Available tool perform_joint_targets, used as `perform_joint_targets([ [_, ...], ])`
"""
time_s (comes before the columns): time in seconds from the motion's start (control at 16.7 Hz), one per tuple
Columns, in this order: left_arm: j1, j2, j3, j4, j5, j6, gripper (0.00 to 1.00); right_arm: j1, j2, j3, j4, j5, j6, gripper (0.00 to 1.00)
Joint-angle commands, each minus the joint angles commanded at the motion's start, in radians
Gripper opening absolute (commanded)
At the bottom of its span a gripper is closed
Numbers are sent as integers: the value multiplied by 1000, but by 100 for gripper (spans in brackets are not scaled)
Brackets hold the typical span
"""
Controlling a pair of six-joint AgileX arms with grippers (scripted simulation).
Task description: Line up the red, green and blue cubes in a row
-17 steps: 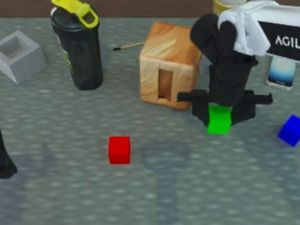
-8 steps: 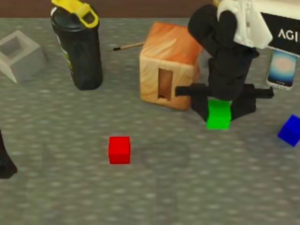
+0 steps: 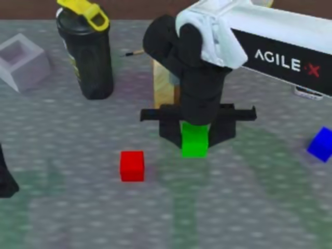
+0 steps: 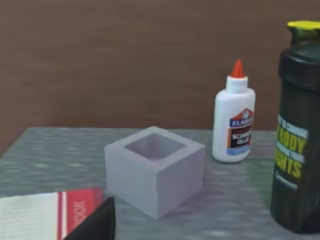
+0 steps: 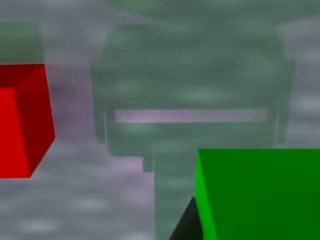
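Right hand grasping green cube, held above tabletop, in front of wooden box. Red cube on tabletop, near green one, down-left of it in top view. Blue cube well apart at right edge, untouched. Left arm parked at left edge; can't tell its hand state.

Progress estimate: early. No row yet. Left: set green beside red, then fetch blue and place in line.

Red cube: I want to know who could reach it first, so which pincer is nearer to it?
Right. The right pincer, shut on the green cube, hangs just right of the red cube; the left arm sits parked at the table's left edge.
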Motion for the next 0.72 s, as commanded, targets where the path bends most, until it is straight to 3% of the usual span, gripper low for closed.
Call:
perform_joint_targets([
  [0.42,0,0,0,0,0,0,100,19,3,1,9,-1,17,0],
  [0.72,0,0,0,0,0,0,100,20,40,-108,155,0,19,0],
])
